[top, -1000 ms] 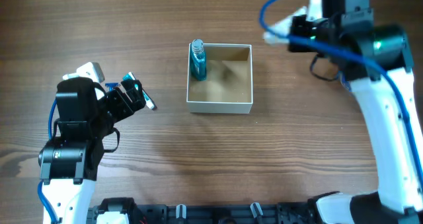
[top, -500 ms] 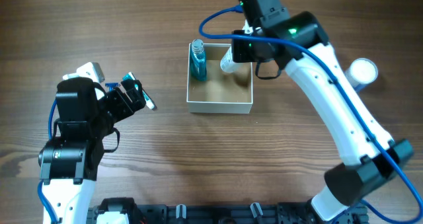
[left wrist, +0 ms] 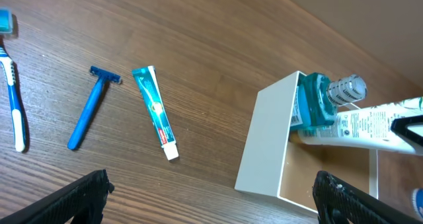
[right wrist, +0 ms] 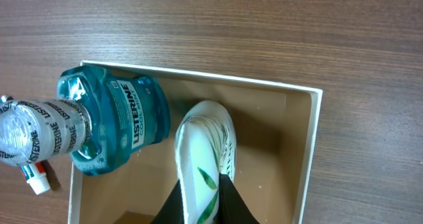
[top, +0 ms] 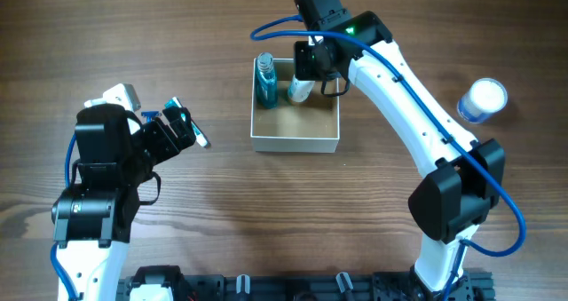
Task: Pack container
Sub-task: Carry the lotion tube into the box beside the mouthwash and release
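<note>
Where tube (top: 300, 90) hangs in container (top: 295, 144), mouthwash (top: 265, 86) (blue) beside.

Tube (right wrist: 201, 145) end within right tool (right wrist: 198, 207)

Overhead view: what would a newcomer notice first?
The right gripper reaches across the container, clamped on a white tube held over its opening. The tube is right beside the blue mouthwash bottle in the box's top-left corner. Then the left gripper, open, off to the left.

White arm links (top: 399, 97), black joints (top: 453, 199), blue cables (top: 519, 217), green status light (top: 350, 30)
</note>
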### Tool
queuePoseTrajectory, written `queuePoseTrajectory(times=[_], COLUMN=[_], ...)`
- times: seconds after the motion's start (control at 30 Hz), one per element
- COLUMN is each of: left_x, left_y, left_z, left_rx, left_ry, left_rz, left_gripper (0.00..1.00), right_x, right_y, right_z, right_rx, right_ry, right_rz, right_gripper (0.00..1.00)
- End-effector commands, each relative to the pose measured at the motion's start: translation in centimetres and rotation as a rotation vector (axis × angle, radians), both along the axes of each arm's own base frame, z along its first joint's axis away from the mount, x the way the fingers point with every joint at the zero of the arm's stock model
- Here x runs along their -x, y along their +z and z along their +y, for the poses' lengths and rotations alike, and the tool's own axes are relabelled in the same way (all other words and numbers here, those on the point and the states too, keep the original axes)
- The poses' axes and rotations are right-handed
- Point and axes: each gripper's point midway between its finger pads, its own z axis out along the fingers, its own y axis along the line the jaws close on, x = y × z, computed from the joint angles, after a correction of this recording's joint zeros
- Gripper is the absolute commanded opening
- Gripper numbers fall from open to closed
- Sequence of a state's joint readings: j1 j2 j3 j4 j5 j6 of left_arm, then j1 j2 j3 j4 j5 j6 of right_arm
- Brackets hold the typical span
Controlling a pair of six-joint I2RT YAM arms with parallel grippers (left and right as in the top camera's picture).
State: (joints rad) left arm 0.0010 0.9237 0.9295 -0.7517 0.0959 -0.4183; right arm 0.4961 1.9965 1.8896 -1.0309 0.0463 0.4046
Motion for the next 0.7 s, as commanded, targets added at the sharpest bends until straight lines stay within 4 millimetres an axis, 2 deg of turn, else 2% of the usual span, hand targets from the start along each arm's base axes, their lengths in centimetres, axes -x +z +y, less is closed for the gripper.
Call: queuePoseTrajectory(times=[0.0, 0.03, 0.07, 0.1, 0.23, 0.37, 0.43, 0.5, 0.57, 0.6, 0.63, 0.67], left_x=[-0.2, -0.2, -0.2, -0.2, -0.2, -0.2, -0.2, -0.2, -0.1, -0.1, -0.1, -0.1], left_y=[0.8, 0.8, 0.8, 0.8, 0.8, 0.8, 0.8, 0.7, 0.7, 0.7, 0.7, 0.7], left_z=[-0.3, -0.3, -0.3, -0.3, -0.3, -0.3, -0.3, -0.3, -0.3, -0.3, -0.3, -0.3], left_rx=[0.014, 0.014, 0.014, 0.014, 0.014, 0.014, 0.014, 0.014, 0.014, 0.014, 0.014, 0.014], left_ry=[-0.008, -0.008, -0.008, -0.008, -0.007, -0.008, -0.008, -0.008, -0.007, -0.007, -0.007, -0.008], left_rz=[-0.019, -0.019, -0.019, -0.019, -0.019, -0.019, -0.017, -0.014, -0.011, -0.011, -0.011, -0.011], left_gripper=[1.00, 1.00, 1.00, 1.00, 1.00, 1.00, 1.00, 1.00, 1.00, 1.00, 1.00, 1.00], right_x=[-1.2, -1.2, -1.2, -1.2, -1.2, -1.1, -1.0, -0.7, -0.4, 0.0, 0.2, 0.7], right_y=[0.9, 0.9, 0.9, 0.9, 0.9, 1.0, 1.7, 3.7, 6.5, 9.1, 10.4, 12.8], right_z=[0.4, 0.4, 0.4, 0.4, 0.5, 0.4, 0.4, 0.2, -0.3, -1.4, -2.2, -4.1], right_rx=[-0.020, -0.020, -0.019, -0.019, -0.021, -0.022, -0.023, -0.031, -0.031, -0.016, -0.004, 0.025], right_ry=[-0.021, -0.021, -0.020, -0.018, -0.016, -0.016, -0.005, 0.019, 0.041, 0.029, 0.011, -0.032], right_rz=[-0.049, -0.050, -0.050, -0.050, -0.049, -0.051, -0.064, -0.106, -0.171, -0.238, -0.271, -0.329], right_gripper=[0.04, 0.07, 0.14, 0.25, 0.50, 0.54, 0.57, 0.57, 0.57, 0.58, 0.63, 0.69])
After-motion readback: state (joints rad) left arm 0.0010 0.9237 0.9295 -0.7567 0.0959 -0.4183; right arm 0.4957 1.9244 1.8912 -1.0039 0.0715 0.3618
